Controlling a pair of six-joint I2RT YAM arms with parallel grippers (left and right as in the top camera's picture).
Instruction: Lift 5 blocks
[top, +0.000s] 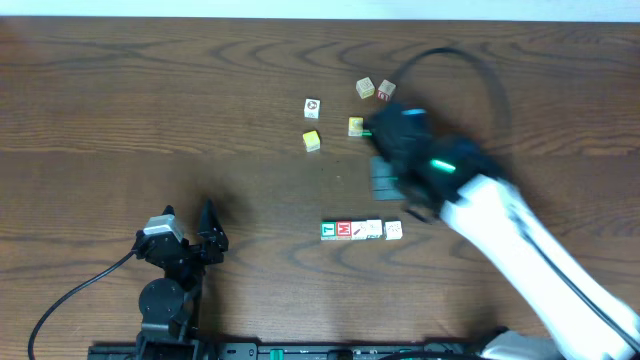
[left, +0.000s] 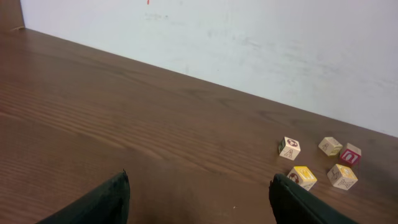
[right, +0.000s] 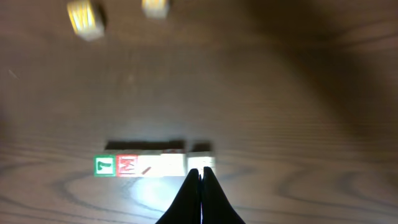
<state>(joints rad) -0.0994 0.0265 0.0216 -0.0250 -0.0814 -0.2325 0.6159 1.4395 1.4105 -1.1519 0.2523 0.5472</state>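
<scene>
Dark brown wood with long, streaked grain forms the table (top: 100, 90), and a plain whitish wall (left: 261, 43) is seen beyond its far edge. The left gripper (left: 200, 179) is held spread wide, its dark, wedge-shaped fingers (left: 106, 202) well apart with nothing between them. Ahead of it and to its right, five small wooden cubes are scattered loosely: a pale cube with a round mark (left: 290, 148), a yellow-faced cube (left: 301, 177), a plain pale cube (left: 330, 145), a red-sided cube (left: 350, 155) and a yellowish cube (left: 342, 177).

The five blocks (top: 359, 230) are laid flat on the table in a straight row, far to the right of the left gripper and just ahead of the right gripper (right: 200, 182). From left to right, a green-faced block with a white character (right: 104, 165), a red-faced block with a white M (right: 126, 165), a whitish block with a red stroke (right: 149, 165) and a plain whitish block (right: 173, 165) are set edge to edge. A fifth whitish block (right: 201, 162) is placed just beside them, across a thin gap.

The right gripper is pressed together, its dark tapered fingers meeting in a narrow point with nothing pinched. That point is seen directly before the fifth whitish block. The block is not touched, since the gripper is well above the table.
</scene>
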